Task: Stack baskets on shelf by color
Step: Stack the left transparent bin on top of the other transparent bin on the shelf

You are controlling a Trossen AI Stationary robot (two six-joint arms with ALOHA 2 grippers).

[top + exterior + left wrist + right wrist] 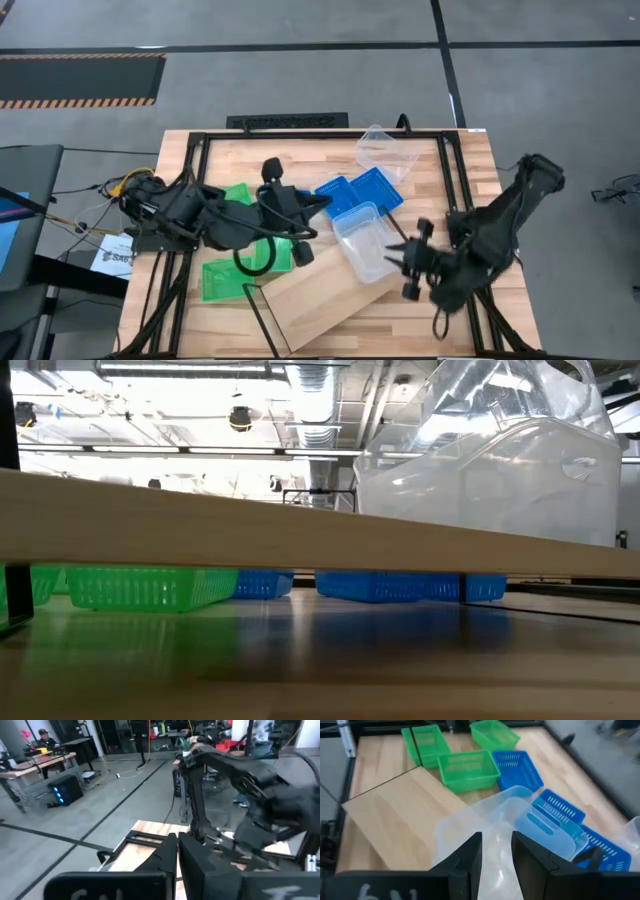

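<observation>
Your left gripper (322,201) sits over the middle of the table, its two fingers (172,855) pressed together with nothing between them, pointing toward the blue baskets (360,192). Those two blue baskets lie side by side just beyond its tip, near the table's far half. You find the green baskets on the left arm's side: one (238,192) partly hidden under that arm, another (222,279) on the table at the near-left, just beside the end of the shelf.

Your shelf (325,290) lies tilted across the near middle of the tabletop (470,170), a light-wood plank with a thin black wire frame (262,318) at its left end. One clear basket (366,243) rests on the plank's right end; in the low view it rises above the plank's edge. A second clear basket (386,151) stands apart at the far edge of the table.

Your right gripper (408,261) is just right of the clear basket on the shelf. Its fingers (470,852) stand spread, and the wrist view shows the clear basket's inside in the gap between them; you cannot tell whether they touch it.
</observation>
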